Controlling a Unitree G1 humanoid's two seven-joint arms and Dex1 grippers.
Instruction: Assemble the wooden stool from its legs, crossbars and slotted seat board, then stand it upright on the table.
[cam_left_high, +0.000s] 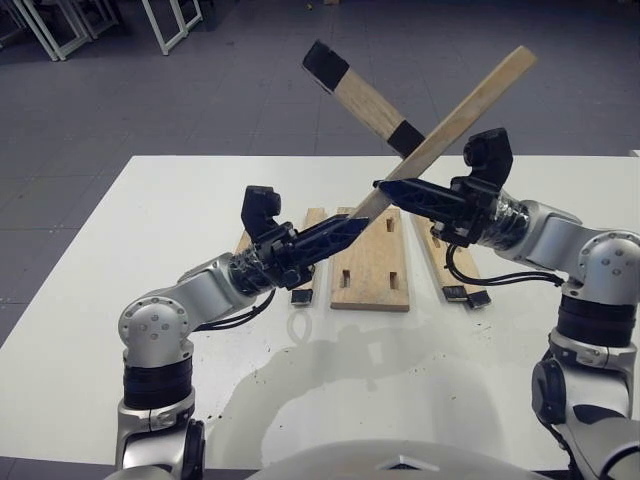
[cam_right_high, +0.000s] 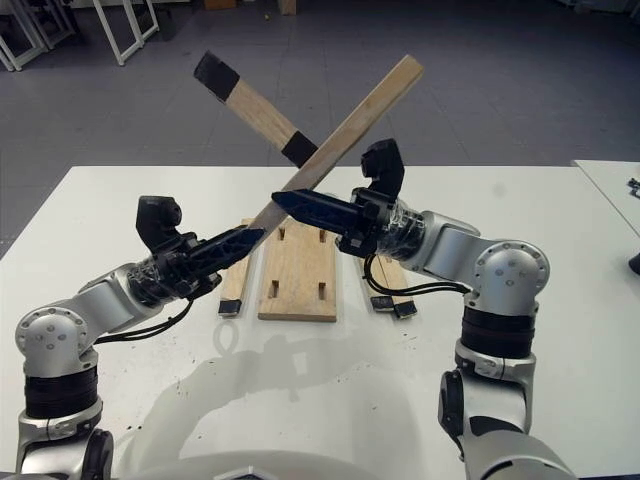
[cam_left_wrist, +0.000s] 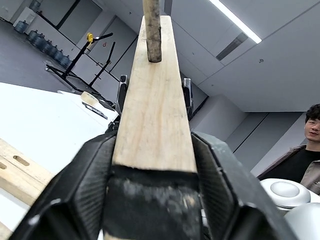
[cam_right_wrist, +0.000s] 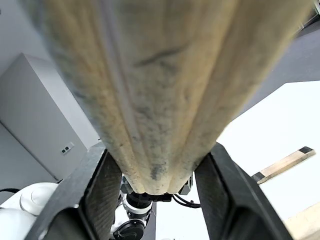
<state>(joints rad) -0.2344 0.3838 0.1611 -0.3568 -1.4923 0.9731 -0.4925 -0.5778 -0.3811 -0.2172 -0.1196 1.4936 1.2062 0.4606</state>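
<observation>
The left gripper (cam_left_high: 348, 226) is closed on the lower end of a long plain slat (cam_left_high: 470, 100). In the left wrist view both fingers (cam_left_wrist: 85, 185) press against the sides of the slat, and the gripped end carries a band of black tape. From the gripper the slat rises at a slant away from the robot and toward its right, with its free end high above the far edge of the table (cam_left_high: 150, 220).

The right gripper (cam_left_high: 390, 187) points toward the robot's left, with its fingertips just above and beside the left gripper. In the right wrist view its fingers (cam_right_wrist: 100, 195) are clamped on both sides of a pale wooden piece. This is the same slat that the left gripper holds. The taped leg (cam_left_high: 365, 100) slants up toward the robot's left and carries black tape at its upper end and again near the slat.

The slat and the taped leg form a T in the air above the table. The views do not settle whether they touch where the leg ends.

Below the grippers, the slotted seat board (cam_left_high: 372, 262) lies flat at the table's centre. Its long side runs away from the robot and its rectangular slots face up. Wooden bars (cam_left_high: 313, 218) lie flat just beside it on the robot's left. More bars with black-taped ends (cam_left_high: 462, 294) lie flat on its right.

Beyond the table, white metal frames (cam_left_high: 170, 20) stand on the grey floor.
</observation>
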